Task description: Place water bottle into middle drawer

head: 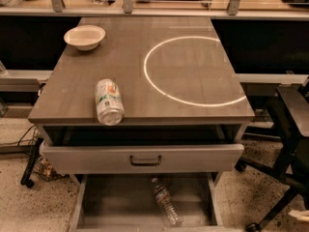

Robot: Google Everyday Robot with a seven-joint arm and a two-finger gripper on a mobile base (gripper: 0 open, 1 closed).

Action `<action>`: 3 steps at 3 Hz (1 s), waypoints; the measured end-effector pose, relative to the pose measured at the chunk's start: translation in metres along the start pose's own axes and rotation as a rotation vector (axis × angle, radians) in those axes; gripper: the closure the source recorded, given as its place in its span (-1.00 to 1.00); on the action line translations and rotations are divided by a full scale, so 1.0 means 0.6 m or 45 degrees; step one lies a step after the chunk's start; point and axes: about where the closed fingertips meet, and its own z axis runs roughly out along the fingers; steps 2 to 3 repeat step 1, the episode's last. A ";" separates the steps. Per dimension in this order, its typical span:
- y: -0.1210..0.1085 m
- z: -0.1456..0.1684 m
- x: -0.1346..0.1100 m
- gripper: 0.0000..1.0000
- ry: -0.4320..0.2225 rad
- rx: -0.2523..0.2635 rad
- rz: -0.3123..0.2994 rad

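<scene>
Bottle (pixel 166 208) lies flat inside drawer (pixel 108 202), task apparently met. Gripper (pixel 299 215), well right of drawer, barely shows; cannot tell its state. Best kept clear of the drawer.

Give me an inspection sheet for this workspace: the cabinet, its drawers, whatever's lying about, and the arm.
Surface: grey cabinet top, with a white light ring on its right half.
Job's things: water bottle lies on its side on the floor of the open middle drawer, cap toward the back.
Clutter: white bowl at back left; green-white drink can on its side near the front edge; drawer with the dark handle partly out above the bottle.
End effector: only a pale sliver at the lower right edge, well clear of the drawer.
Cables: thin dark cable on the floor, left of the cabinet.
Surroundings: black chair at right; speckled floor.
</scene>
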 end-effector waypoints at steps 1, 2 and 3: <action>0.000 0.000 0.000 -1.00 0.000 0.000 0.000; 0.000 0.000 0.000 -1.00 0.000 0.000 0.000; 0.000 0.000 0.000 -1.00 0.000 0.000 0.000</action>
